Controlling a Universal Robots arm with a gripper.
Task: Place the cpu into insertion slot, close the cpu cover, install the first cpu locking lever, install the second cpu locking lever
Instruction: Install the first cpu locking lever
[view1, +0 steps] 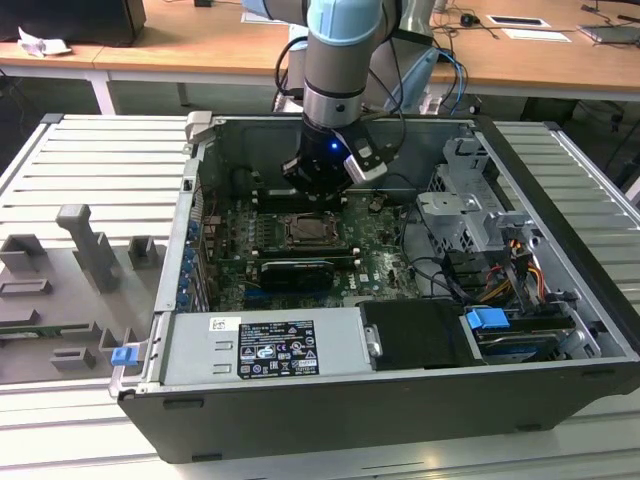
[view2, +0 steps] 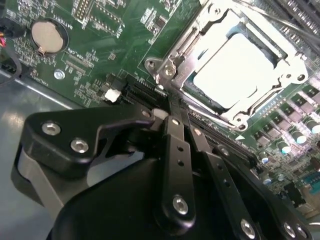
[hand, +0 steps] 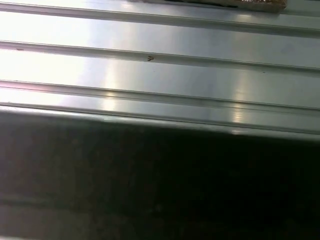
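Exterior view: arm reaches down into the open computer case (view1: 400, 330) on the ribbed table (view1: 90, 170); gripper (view1: 318, 185) hangs just above the insertion slot (view1: 305, 232).

Second wrist view: cpu (view2: 235, 70) sits in the slot, cpu cover (view2: 197, 37) closed over it. Fingers (view2: 175, 135) together, holding nothing.

First wrist view: ribbed metal surface (hand: 160, 65).

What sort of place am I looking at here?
Probably a robotics lab or test workshop: a robot arm reaches into an opened computer case set on a grooved metal table, with wooden desks behind.
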